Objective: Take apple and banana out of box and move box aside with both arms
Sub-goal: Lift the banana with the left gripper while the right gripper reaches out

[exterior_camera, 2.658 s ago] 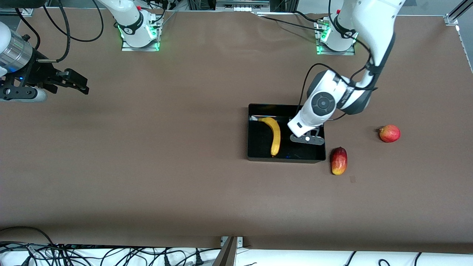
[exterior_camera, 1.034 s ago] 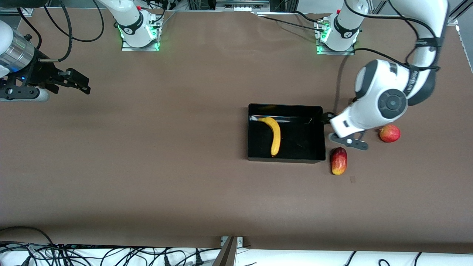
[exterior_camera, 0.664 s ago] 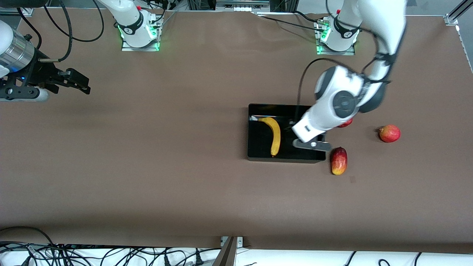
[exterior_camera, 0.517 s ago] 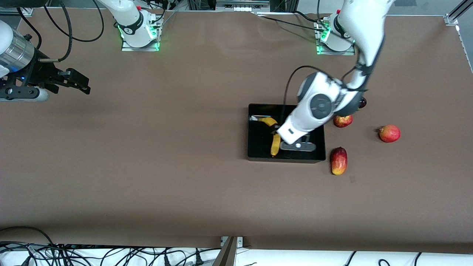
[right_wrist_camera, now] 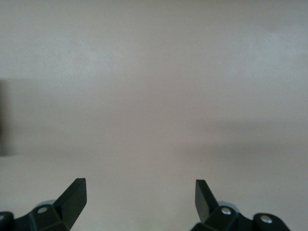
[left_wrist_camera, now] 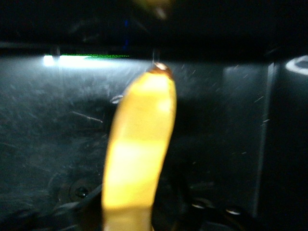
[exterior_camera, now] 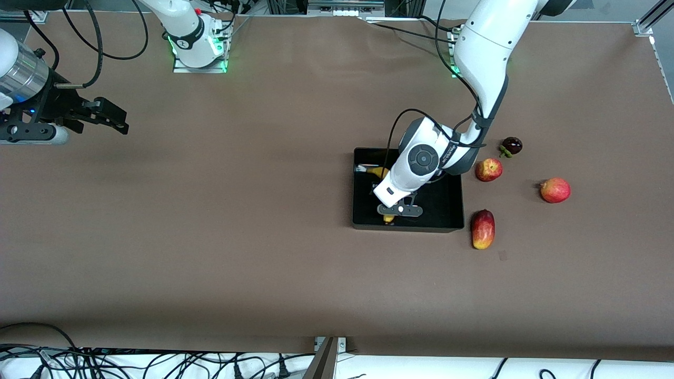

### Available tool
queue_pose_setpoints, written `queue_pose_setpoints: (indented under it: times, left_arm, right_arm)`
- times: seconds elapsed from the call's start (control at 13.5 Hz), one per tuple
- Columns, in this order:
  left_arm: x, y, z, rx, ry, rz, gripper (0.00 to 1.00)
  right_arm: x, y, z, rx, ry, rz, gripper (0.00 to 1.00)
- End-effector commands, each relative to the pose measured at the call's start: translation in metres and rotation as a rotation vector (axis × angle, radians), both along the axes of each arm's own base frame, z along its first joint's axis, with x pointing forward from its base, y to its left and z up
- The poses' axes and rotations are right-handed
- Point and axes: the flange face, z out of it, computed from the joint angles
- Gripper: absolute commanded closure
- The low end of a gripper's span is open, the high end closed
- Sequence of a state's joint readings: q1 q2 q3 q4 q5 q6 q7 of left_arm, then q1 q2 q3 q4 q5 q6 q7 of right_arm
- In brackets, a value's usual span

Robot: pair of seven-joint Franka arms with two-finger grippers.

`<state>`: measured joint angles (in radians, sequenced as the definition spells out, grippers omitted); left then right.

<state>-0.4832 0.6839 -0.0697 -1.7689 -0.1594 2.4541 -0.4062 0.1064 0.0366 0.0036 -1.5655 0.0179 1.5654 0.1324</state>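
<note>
The black box (exterior_camera: 408,227) sits mid-table toward the left arm's end. The yellow banana (exterior_camera: 380,171) lies inside it, mostly covered by the left hand. My left gripper (exterior_camera: 391,204) is down in the box. In the left wrist view its dark fingers stand on both sides of the banana (left_wrist_camera: 139,154), but this gripper (left_wrist_camera: 137,214) is still open around it above the box floor (left_wrist_camera: 231,125). The small red apple (exterior_camera: 488,170) rests on the table beside the box. My right gripper (exterior_camera: 118,122) waits at the right arm's end, open (right_wrist_camera: 140,192) over bare table.
An oblong red-yellow mango (exterior_camera: 483,229) lies by the box's corner nearest the front camera. A rounder red fruit (exterior_camera: 555,190) lies farther toward the left arm's end. A small dark fruit (exterior_camera: 511,145) sits next to the apple. Cables run along the table's front edge.
The left arm swung from beside the box back over it, dropped onto the banana, and its fingers began to close on it. The apple and dark fruit came into view. The right arm stayed still.
</note>
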Motion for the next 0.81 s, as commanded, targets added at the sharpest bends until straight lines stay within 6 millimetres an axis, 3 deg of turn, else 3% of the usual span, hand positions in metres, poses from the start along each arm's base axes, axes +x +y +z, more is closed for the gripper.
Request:
queue_pose_setpoints:
  times: [0.0, 0.3, 0.44, 0.52, 0.59, 0.74]
  left_arm:
    - [0.006, 0.008, 0.037, 0.018, 0.024, -0.007, 1.0]
    - [0.018, 0.057, 0.102, 0.039, 0.1, -0.083, 1.0]
    - [0.028, 0.095, 0.132, 0.033, 0.115, -0.136, 1.0]
    - [0.032, 0.116, 0.143, 0.034, 0.12, -0.155, 1.0]
    - [0.036, 0.131, 0.152, 0.039, 0.133, -0.176, 1.0]
    - [0.052, 0.203, 0.162, 0.157, 0.178, -0.325, 1.0]
  right_arm:
    - [0.001, 0.001, 0.006, -0.008, -0.015, 0.007, 0.0]
    - [0.007, 0.011, 0.008, 0.01, -0.057, 0.064, 0.0]
    - [0.015, 0.026, -0.012, 0.007, -0.026, 0.148, 0.0]
    - [0.014, 0.04, -0.027, 0.008, 0.008, 0.171, 0.0]
    - [0.016, 0.067, -0.048, 0.002, 0.051, 0.219, 0.0]
    - [0.02, 0.103, -0.076, 0.003, 0.086, 0.245, 0.0]
